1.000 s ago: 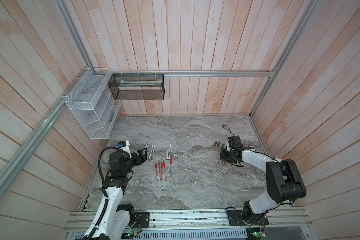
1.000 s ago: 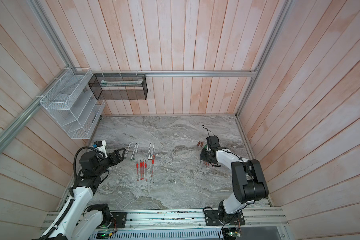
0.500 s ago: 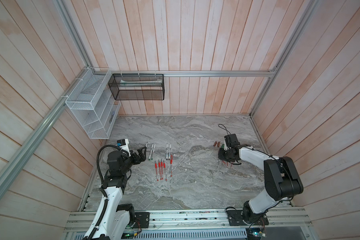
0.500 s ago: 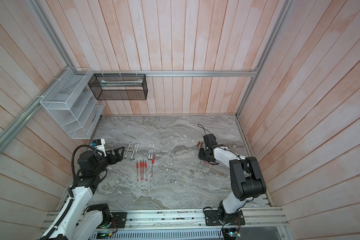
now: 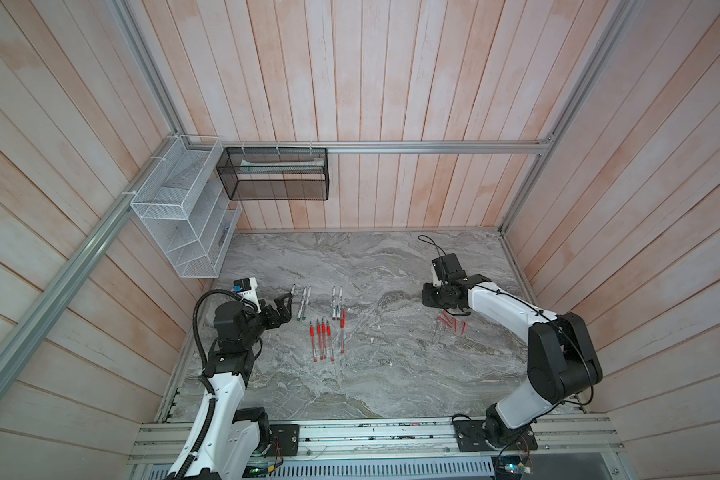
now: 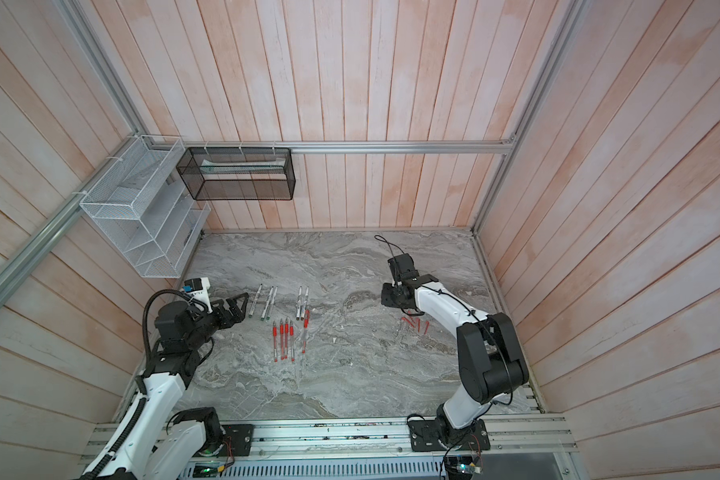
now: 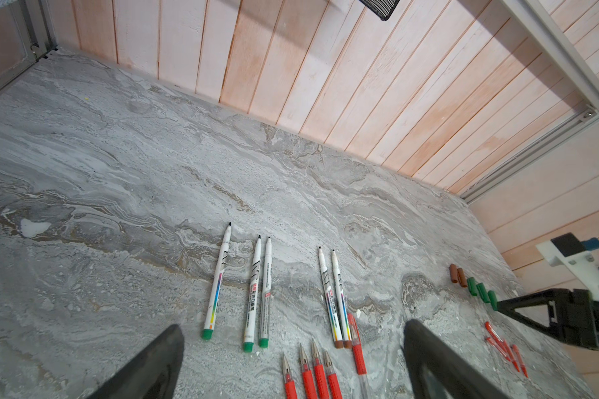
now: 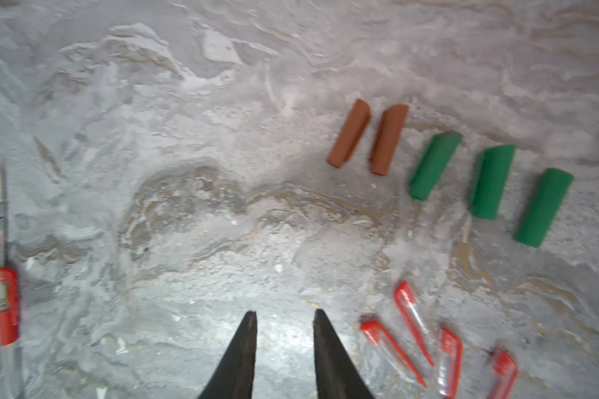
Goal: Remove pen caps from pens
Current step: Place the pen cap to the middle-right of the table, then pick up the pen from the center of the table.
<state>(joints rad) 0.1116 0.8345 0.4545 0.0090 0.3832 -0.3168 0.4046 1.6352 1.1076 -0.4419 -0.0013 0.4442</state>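
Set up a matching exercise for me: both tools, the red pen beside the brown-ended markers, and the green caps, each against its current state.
Things:
1. left tool
2. right tool
3. red pen beside the brown-ended markers
4. green caps

States:
A. lying loose on the table, off any marker
B. jaws spread wide, nothing between them
C. cap on
D. jaws a narrow gap apart, nothing between them

Pairs: 1-B, 2-D, 3-C, 4-A
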